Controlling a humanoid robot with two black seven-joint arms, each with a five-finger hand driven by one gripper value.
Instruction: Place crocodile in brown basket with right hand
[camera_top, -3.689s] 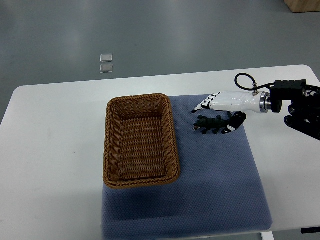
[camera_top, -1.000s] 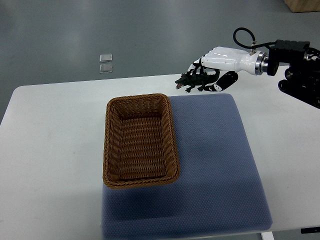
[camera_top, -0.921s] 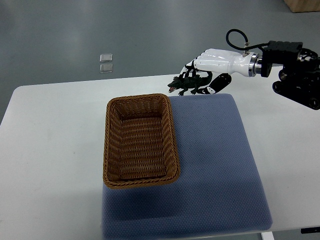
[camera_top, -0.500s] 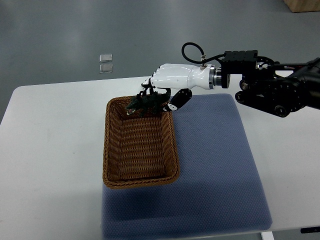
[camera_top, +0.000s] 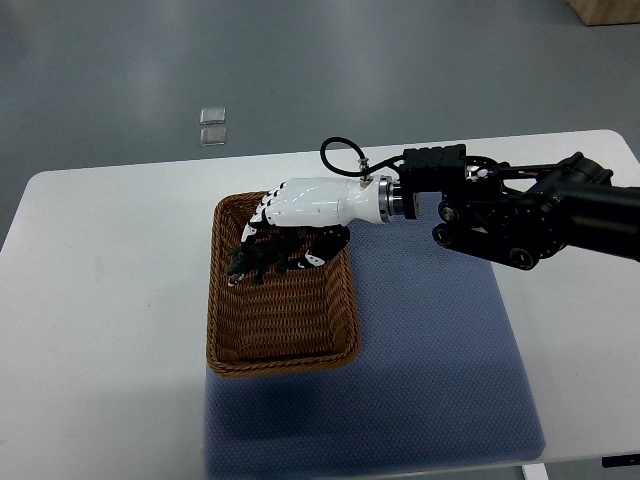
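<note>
A dark green toy crocodile (camera_top: 258, 259) hangs over the inside of the brown wicker basket (camera_top: 226, 330), near its far end. My right hand (camera_top: 283, 237), white with black fingertips, is shut on the crocodile from above. Its black arm reaches in from the right edge across the blue mat (camera_top: 440, 350). The crocodile's snout points left and down toward the basket's left wall. The hand hides part of its back and tail. I cannot tell whether it touches the basket floor.
The basket lies on the left edge of the blue mat on a white table (camera_top: 100, 300). Two small clear squares (camera_top: 212, 126) lie on the grey floor beyond the table's far edge.
My right hand has carried the crocodile up from the blue mat and leftward, and now holds it low over the basket's far end.
</note>
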